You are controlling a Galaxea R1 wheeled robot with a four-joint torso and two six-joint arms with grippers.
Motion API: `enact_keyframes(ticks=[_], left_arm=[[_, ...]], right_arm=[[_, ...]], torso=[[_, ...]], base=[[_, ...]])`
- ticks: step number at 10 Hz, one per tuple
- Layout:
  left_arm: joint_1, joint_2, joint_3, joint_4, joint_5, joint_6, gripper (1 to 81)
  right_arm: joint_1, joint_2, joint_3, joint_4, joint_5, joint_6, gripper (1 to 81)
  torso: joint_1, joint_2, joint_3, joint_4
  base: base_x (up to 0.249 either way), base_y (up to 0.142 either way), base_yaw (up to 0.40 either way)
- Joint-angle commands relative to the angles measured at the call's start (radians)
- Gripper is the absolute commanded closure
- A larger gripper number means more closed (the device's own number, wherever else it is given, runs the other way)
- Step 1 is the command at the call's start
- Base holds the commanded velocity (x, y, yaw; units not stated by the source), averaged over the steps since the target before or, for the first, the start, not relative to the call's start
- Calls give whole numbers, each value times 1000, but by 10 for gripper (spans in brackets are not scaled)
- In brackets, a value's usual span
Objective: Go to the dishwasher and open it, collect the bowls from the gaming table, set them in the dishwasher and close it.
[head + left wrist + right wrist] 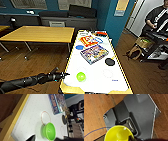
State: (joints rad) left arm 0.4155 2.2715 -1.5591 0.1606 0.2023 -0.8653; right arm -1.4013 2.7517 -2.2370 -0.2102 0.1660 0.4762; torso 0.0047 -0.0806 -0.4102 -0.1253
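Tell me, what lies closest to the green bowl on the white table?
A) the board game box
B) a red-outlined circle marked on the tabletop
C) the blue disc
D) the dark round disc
B: in the left wrist view the green bowl sits at the edge of the red-outlined circle on the white table.

board game boxes on the gaming table, printing too blurred to read, no legible text

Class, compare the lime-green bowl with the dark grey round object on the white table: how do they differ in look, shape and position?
The green bowl is bright lime; the dark grey disc is nearly black. The bowl is deep with raised walls; the disc lies flat. The bowl sits near the left hand; the disc lies farther off, beside the game box. Both are round and rest on the white table.
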Motion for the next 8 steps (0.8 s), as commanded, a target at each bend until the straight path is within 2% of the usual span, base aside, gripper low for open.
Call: enact_keyframes(ticks=[1, 3, 6, 8], left_arm=[[-105, 43, -50, 19, 32, 0, 10], [-97, 85, -102, 7, 46, -3, 10], [-66, 154, -180, 14, 48, -3, 10], [-57, 182, -196, 16, 46, -4, 10]], right_arm=[[23, -8, 11, -18, -49, -2, 811], [27, -2, 11, -17, -49, -2, 811], [29, -1, 11, -17, -49, -2, 811], [27, -1, 10, -18, -49, -2, 811]], torso=[[0, 0, 0, 0], [0, 0, 0, 0], [0, 0, 0, 0], [0, 0, 0, 0]], base=[[0, 0, 0], [0, 0, 0], [0, 0, 0], [0, 0, 0]])
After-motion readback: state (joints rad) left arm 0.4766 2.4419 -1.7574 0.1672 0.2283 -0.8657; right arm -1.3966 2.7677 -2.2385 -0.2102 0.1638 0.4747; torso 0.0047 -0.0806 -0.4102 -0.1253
